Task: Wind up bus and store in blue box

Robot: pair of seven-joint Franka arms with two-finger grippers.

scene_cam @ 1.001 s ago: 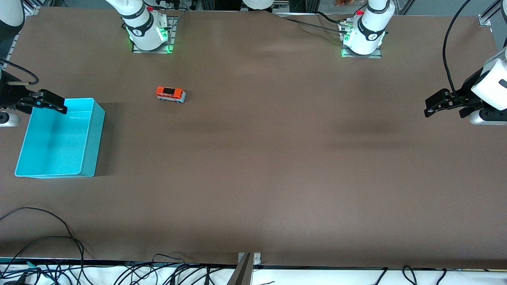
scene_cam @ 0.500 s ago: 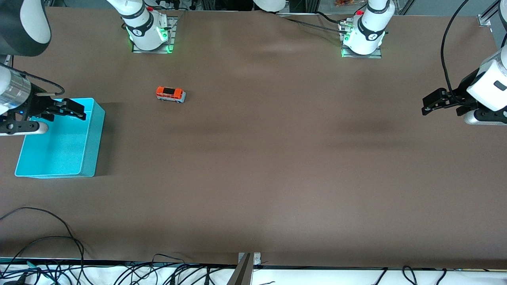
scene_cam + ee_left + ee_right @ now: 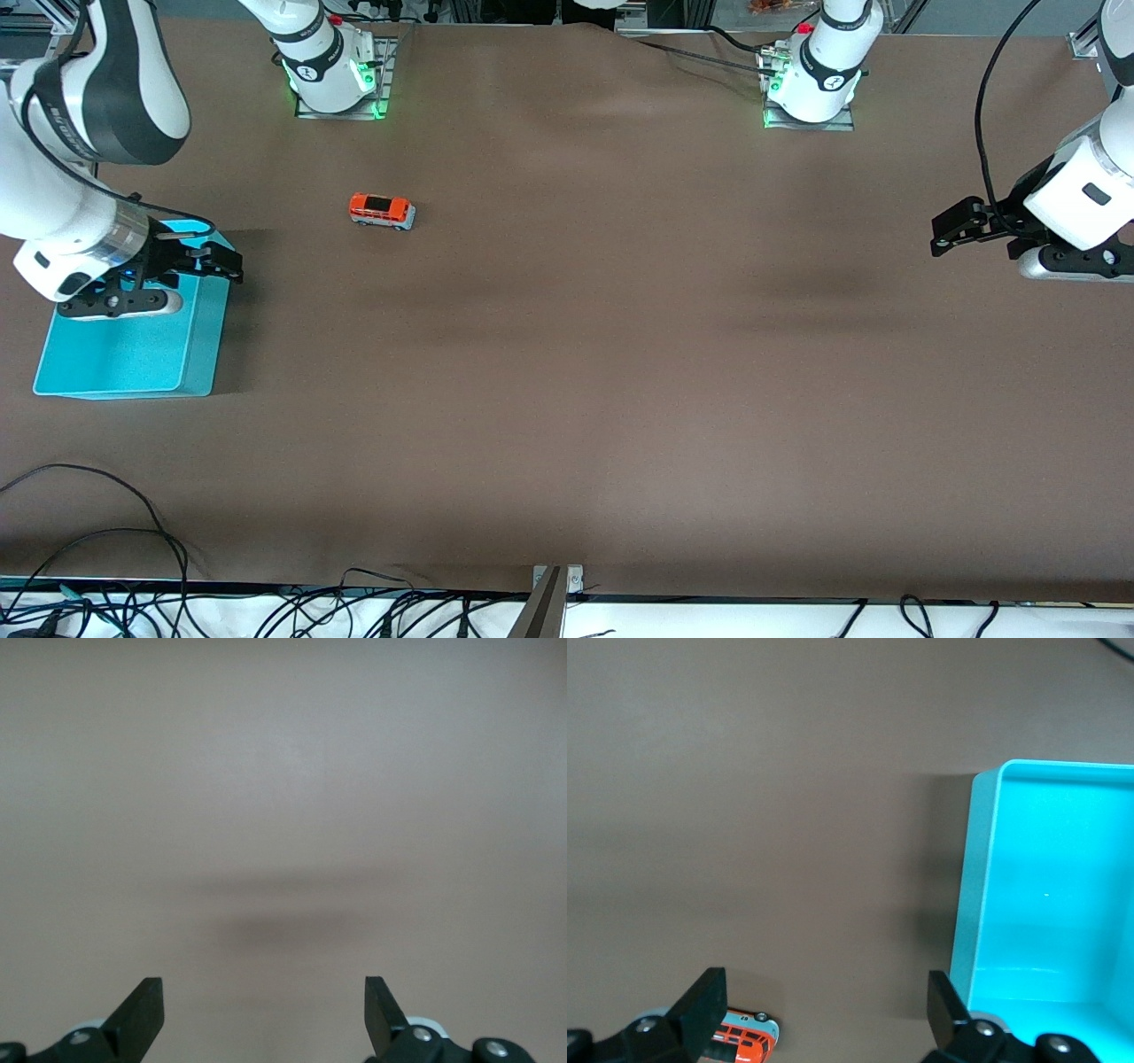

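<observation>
The bus, orange-roofed with white-grey sides, stands on the brown table in front of the right arm's base. It also shows in the right wrist view. The blue box stands at the right arm's end of the table, empty in the part that shows; it also shows in the right wrist view. My right gripper is open and empty over the box's wall on the side toward the bus. My left gripper is open and empty over bare table at the left arm's end; the left wrist view shows its fingers apart.
Both arm bases stand along the edge farthest from the front camera. Cables lie along the table's nearest edge. A metal bracket sits at the middle of that edge.
My right arm has swung in over the box, and its gripper has moved across the box toward the bus. My left gripper has drifted slightly toward the table's middle. The bus has not moved.
</observation>
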